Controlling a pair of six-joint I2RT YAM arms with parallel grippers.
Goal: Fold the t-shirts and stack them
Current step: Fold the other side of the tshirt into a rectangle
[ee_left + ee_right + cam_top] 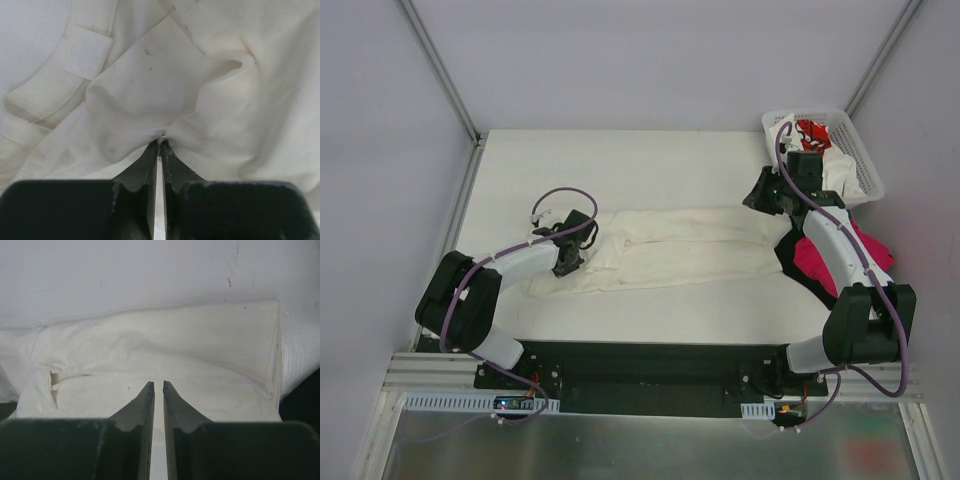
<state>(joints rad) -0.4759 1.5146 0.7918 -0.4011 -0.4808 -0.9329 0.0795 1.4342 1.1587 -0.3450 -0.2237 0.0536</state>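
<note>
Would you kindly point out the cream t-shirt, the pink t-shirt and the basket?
cream t-shirt (690, 250): top view, middle of the cloth.
pink t-shirt (808, 265): top view, its left visible patch.
basket (861, 150): top view, right lattice wall.

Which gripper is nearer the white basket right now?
Right. The right gripper is beside the basket, at its near-left corner; the left gripper pinches the cream t-shirt far across the table.

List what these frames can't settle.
1. Top view: black t-shirt's shape; magenta t-shirt and right arm cover it.
2. Top view: basket contents; too small, right arm overlaps.
</note>
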